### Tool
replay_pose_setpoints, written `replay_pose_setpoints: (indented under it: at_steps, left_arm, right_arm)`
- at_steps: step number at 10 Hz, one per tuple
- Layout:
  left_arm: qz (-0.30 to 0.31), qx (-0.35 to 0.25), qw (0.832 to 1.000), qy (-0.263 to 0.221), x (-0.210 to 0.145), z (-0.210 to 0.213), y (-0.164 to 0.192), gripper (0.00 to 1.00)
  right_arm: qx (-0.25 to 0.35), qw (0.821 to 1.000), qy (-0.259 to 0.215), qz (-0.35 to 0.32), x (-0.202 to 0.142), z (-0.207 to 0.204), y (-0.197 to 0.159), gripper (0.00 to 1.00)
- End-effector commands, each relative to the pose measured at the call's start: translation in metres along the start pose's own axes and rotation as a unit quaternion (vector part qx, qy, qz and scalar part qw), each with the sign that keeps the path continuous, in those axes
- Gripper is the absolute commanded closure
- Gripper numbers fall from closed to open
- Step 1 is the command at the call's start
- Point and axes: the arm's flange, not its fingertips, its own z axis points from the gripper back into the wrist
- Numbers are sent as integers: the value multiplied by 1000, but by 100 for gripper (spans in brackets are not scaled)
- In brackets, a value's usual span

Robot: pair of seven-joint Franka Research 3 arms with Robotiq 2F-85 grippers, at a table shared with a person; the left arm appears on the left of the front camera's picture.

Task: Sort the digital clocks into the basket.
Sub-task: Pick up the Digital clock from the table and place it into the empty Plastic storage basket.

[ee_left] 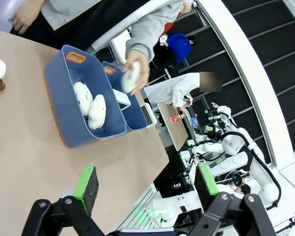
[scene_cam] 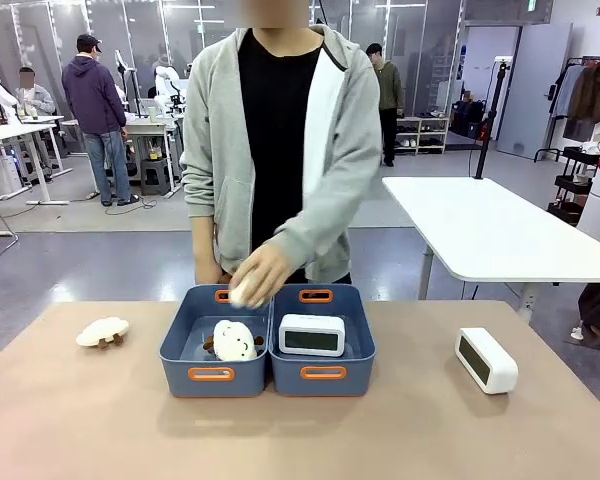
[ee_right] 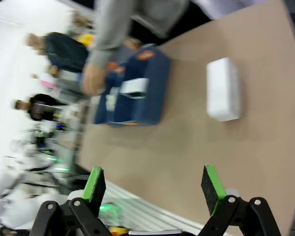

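Two alike blue baskets stand side by side mid-table. The right basket (scene_cam: 352, 378) holds one white digital clock (scene_cam: 311, 336), screen facing me; the left basket (scene_cam: 178, 368) holds white plush sheep (scene_cam: 234, 341). A second digital clock (scene_cam: 486, 360) stands on the table at the right, also seen as a white digital clock (ee_right: 223, 88) in the right wrist view, ahead of my right gripper (ee_right: 153, 186). Both that gripper and my left gripper (ee_left: 146, 182) are open and hold nothing. The baskets (ee_left: 64, 98) lie ahead of the left gripper.
A person stands at the far side. Their hand (scene_cam: 260, 275) holds a cream piece over the baskets' back rim. A white plush sheep (scene_cam: 102, 331) lies on the table at the left. A white table (scene_cam: 490, 225) stands behind on the right.
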Motion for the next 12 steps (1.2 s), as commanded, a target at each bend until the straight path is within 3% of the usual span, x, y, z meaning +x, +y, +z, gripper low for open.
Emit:
replay_pose_setpoints:
  at_steps: [1,3,5,7,8,12]
  left_arm:
    - [2,-4,1000,-1,0,-1,-1,0]
    - [2,-4,1000,-1,0,-1,-1,0]
    - [2,-4,1000,-1,0,-1,-1,0]
    - [2,-4,1000,-1,0,-1,-1,0]
    - [2,-4,1000,-1,0,-1,-1,0]
    - [2,-4,1000,-1,0,-1,-1,0]
  right_arm:
    - [-171,979,102,48,24,-57,17,0]
    - [-269,944,148,117,39,-124,15,0]
    - [-348,910,162,155,44,-180,4,0]
    - [-352,910,147,160,43,-205,2,0]
    - [-330,914,159,175,32,-193,9,0]
    - [-334,913,158,175,35,-199,4,0]
